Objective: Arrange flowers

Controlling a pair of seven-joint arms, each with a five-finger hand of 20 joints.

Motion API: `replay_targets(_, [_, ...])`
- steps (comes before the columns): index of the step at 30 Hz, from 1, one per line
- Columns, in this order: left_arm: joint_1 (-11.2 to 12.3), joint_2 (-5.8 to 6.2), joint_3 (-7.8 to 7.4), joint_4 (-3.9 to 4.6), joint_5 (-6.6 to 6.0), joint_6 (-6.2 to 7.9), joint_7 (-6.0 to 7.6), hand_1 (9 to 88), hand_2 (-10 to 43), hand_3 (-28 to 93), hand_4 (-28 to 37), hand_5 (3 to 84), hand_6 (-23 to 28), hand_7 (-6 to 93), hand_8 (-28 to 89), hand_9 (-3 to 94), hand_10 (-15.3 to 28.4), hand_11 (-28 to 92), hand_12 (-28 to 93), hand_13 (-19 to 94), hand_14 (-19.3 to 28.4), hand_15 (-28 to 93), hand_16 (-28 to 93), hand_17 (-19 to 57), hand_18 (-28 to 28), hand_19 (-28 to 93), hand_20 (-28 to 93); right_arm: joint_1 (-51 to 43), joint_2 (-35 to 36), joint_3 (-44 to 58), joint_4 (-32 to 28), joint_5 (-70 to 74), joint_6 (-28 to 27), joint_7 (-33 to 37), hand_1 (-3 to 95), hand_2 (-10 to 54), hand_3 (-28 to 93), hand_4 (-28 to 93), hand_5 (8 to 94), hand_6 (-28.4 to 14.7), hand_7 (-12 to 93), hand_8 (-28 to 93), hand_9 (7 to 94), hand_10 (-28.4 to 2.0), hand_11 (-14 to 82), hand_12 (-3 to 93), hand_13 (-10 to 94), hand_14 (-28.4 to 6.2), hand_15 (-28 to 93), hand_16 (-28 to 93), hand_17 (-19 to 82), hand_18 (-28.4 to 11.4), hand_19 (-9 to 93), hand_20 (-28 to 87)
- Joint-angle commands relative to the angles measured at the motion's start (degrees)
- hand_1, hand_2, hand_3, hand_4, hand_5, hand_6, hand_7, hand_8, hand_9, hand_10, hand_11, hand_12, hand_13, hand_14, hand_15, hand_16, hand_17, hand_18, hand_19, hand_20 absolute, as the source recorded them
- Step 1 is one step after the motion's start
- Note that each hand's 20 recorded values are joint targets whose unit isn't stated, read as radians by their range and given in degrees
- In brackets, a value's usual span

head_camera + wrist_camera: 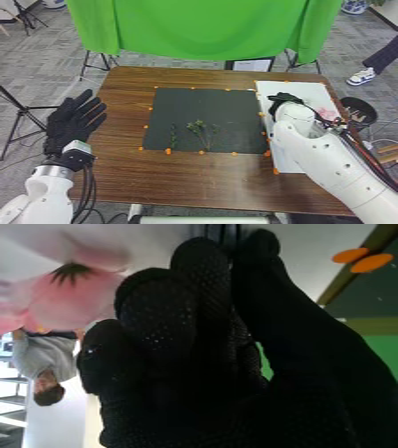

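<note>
You look early in the arranging, with green sprigs (197,125) on the dark mat (235,105), pink flowers (327,114) on the white board (287,164) left to add, your left hand (73,121) holding its fingers partly open, your right hand's (160,349) grip impossible to tell.

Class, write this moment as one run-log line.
left hand: partly open | right hand: over white board | pink flowers: nearby | sprigs: on dark mat

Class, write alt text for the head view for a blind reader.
Green sprigs lie on a dark mat on a brown table. The robot's right hand is over a white sheet beside the mat, near pink flowers; its left hand is partly open at left.
</note>
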Motion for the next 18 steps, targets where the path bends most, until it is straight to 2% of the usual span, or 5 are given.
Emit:
replay_targets(1, [0.62, -0.24, -0.54, 0.1, 0.61, -1.12, -1.0, 27.0, 10.8, 73, -28.3, 41.1, 9.8, 11.2, -7, 34.0, 16.5, 21, 14, 21, 16.6, 34, -5, -6.8, 15.4, 33, 10, -5.4, 2.53, -0.81, -1.34, -0.26, 8.37, -4.37, 44.6, -7.4, 77, -3, 72.1, -2.6, 51, 21, 89.3, -12.6, 28.5, 33.9, 93, -5.1, 44, 35, 66, -13.2, 93, 21])
replay_targets(7, [1.78, -0.28, -1.03, -0.17, 0.44, -0.94, -0.44, 27.0, 10.8, 73, -28.3, 41.2, 10.2, 10.4, -7, 34.1, 16.6, 21, 14, 21, 16.6, 34, -5, -6.8, 15.5, 33, 10, -8.24, 5.38, 1.36, -5.39, -1.23, 16.24, -9.63, 47.4, -9.3, 77, -1, 76.9, -5.9, 48, 18, 91.8, -11.5, 24.7, 36.1, 94, -4.7, 44, 34, 69, -12.3, 91, 19])
replay_targets(11, [2.46, -0.55, -1.33, -0.3, 0.7, -1.13, -0.82, 27.0, 10.8, 72, -28.3, 41.3, 10.3, 9.8, -6, 34.2, 16.5, 20, 14, 21, 16.6, 34, -5, -6.8, 15.5, 33, 10, -9.42, 7.23, 1.77, -7.72, -1.49, 22.88, -11.01, 49.1, -9.5, 77, -1, 78.5, -7.5, 47, 17, 92.8, -10.6, 23.4, 37.6, 94, -4.6, 46, 32, 70, -12.2, 89, 21])
replay_targets(16, [2.86, -0.71, -1.55, -0.4, 0.81, -1.1, -1.0, 27.0, 10.8, 73, -28.3, 41.3, 10.3, 9.4, -6, 34.2, 16.4, 20, 14, 21, 16.6, 34, -5, -6.8, 15.5, 33, 10, -10.13, 8.33, 1.78, -9.61, -2.41, 28.06, -11.1, 50.5, -9.5, 77, -2, 79.2, -8.1, 47, 16, 93.3, -9.8, 23.4, 40.1, 94, -4.4, 48, 33, 71, -12.7, 88, 25])
replay_targets(18, [3.05, -0.75, -1.69, -0.49, 0.83, -1.13, -1.06, 27.0, 10.8, 73, -28.3, 41.3, 10.2, 9.3, -6, 34.2, 16.4, 20, 14, 21, 16.6, 34, -5, -6.8, 15.5, 33, 10, -10.55, 8.29, 2.57, -11.09, -1.81, 28.15, -9.83, 50.3, -9.5, 77, -1, 79.7, -8.1, 47, 16, 93.6, -9.7, 23.8, 40.8, 94, -4.3, 48, 33, 71, -12.8, 86, 31])
